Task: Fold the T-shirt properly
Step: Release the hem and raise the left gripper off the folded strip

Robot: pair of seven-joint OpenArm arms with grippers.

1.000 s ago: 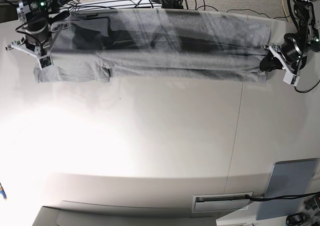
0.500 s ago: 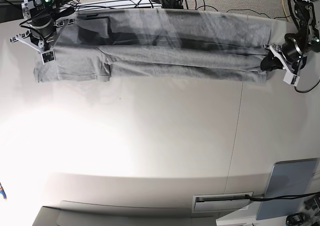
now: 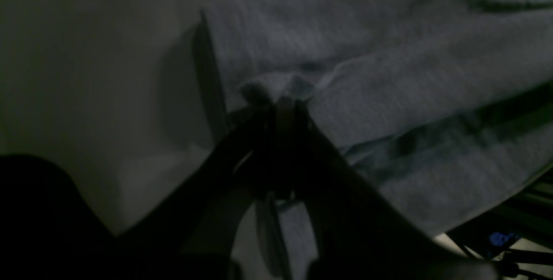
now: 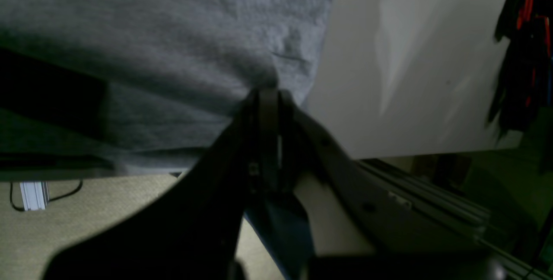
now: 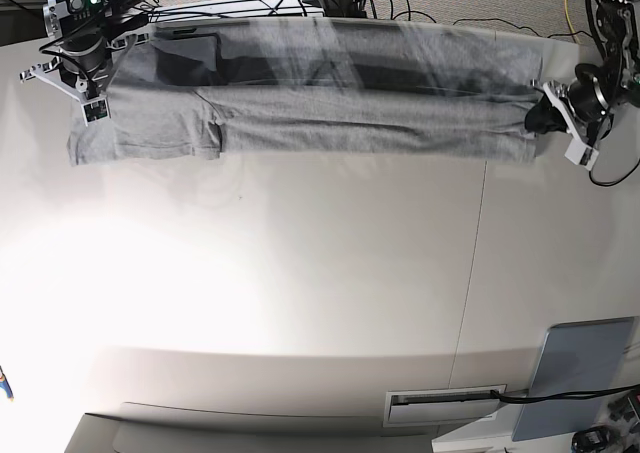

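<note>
The T-shirt [image 5: 330, 118] lies stretched in a long, narrow band along the far edge of the white table [image 5: 320, 273], spanning almost the whole width between the 2 arms, with part of the grey cloth draping over the back edge. A short sleeve spreads flat on the tabletop at the end seen on the left of the base view, and dark creases run lengthwise through the fabric. The left gripper [image 5: 540, 116] sits at the end on the right of the base view, its jaws pressed together on a small bunched tuft of the shirt's edge; the left wrist view shows the cloth puckered right at the fingertips [image 3: 276, 98]. The right gripper [image 5: 95, 91] sits at the opposite end, jaws likewise closed, pinching the grey fabric near its corner, as the right wrist view shows [image 4: 268, 92]. A grey pad [image 5: 580, 378] rests on the table's near side, well apart from the shirt.
</note>
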